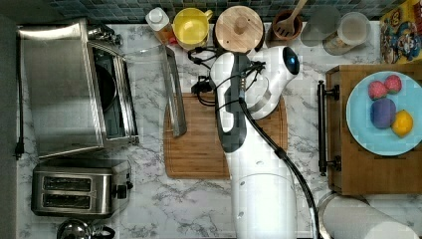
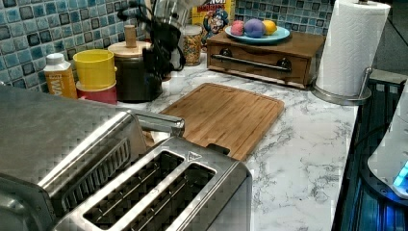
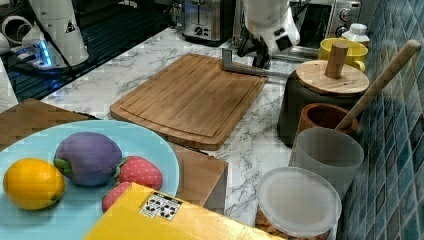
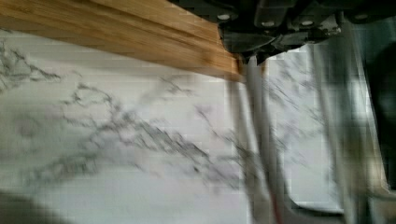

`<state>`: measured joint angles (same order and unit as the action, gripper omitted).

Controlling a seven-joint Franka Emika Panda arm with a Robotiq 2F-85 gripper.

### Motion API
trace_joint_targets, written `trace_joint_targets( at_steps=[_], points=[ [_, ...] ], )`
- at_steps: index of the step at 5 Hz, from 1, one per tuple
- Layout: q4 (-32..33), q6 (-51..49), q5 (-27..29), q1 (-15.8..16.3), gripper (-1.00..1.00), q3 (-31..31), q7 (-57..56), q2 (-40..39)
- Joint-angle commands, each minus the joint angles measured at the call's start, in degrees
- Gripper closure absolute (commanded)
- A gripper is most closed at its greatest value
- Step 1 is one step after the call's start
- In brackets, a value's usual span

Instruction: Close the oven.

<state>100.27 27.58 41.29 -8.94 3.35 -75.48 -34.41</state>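
Oven (image 1: pixel 64 89) door (image 1: pixel 174 89) hangs open, top view's upper left. Hand's (image 1: pixel 201 74) grip: cannot tell. Next, I'd judge: lift the door.

One oven (image 1: pixel 59 89), one toaster (image 1: pixel 74 190), one board (image 1: pixel 209 144), one plate (image 1: pixel 363 124) with four fruits, one paper roll (image 2: pixel 350 45), one yellow mug (image 1: pixel 190 26).
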Motion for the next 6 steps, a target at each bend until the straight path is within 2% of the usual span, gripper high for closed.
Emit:
trace_joint_targets(
  at_steps=[1,2,4,5,6],
  points=[
    [-1.4,1.5,3.4,1.5,1.0,4.0,-6.6,4.9],
    [0.4,5.6,3.8,1.1,1.0,6.1,-6.1,5.7],
    [-5.0,1.9,0.0,3.1,1.0,6.7,-0.5,1.2],
    [-7.2,-1.0,0.0,2.9,1.0,7.3,1.6,-0.2],
    [-6.4,-0.3,0.9,2.3,1.0,7.9,2.0,0.6]
  ],
)
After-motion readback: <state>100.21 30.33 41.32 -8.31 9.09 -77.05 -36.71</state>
